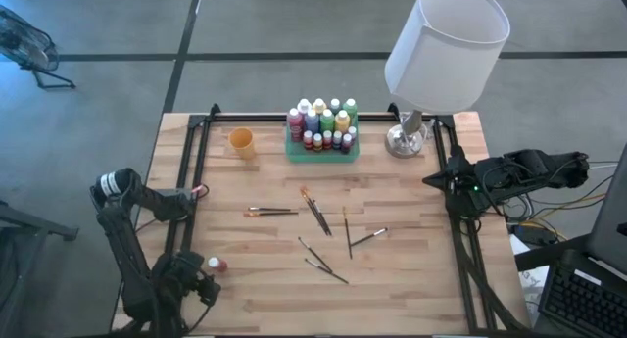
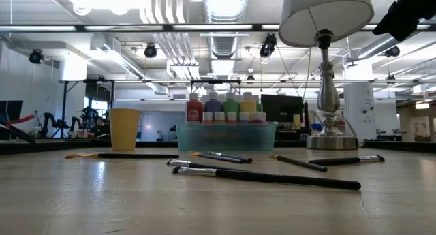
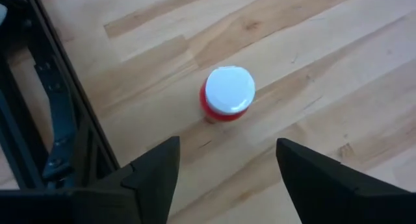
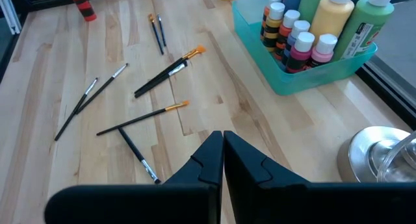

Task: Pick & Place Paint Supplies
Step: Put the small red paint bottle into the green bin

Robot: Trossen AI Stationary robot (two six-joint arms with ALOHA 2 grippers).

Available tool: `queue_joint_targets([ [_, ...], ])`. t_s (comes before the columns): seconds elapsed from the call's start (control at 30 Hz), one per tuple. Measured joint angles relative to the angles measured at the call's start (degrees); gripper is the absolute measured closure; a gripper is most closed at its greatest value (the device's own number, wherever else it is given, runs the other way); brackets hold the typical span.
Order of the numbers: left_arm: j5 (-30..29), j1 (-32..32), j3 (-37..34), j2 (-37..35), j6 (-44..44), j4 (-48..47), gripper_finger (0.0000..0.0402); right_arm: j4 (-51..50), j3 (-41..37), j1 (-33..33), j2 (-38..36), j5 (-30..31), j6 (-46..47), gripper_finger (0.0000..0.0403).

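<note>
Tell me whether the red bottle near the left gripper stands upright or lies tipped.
Upright: the left wrist view looks onto the red bottle's round white cap.

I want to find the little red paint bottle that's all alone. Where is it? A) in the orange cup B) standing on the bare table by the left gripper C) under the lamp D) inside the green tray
B: the red paint bottle stands on the wood beside the open left gripper, away from the tray.

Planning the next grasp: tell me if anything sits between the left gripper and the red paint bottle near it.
Nothing visible does. The left gripper hangs over the table's near-left corner with its fingers spread, and the red paint bottle stands upright alone on bare wood just ahead of them. The paintbrushes lie farther toward the middle.
</note>
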Motion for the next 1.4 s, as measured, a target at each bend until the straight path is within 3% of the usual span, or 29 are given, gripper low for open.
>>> queue_joint_targets([
  [0.43,0.25,0.12,-4.92,0.0,-0.56,2.66,0.0144,-0.01,0.0,0.01,0.01,0.01,0.0,0.0394],
  [0.83,-4.06,0.65,-9.36,0.0,-0.38,5.59,0.0145,0.0,0.0,0.0,0.01,0.0,0.0,0.0394],
  [1.4,-5.15,0.93,-9.12,0.0,-0.1,4.37,0.0145,-0.02,0.0,0.01,0.0,0.01,0.0,0.0394],
])
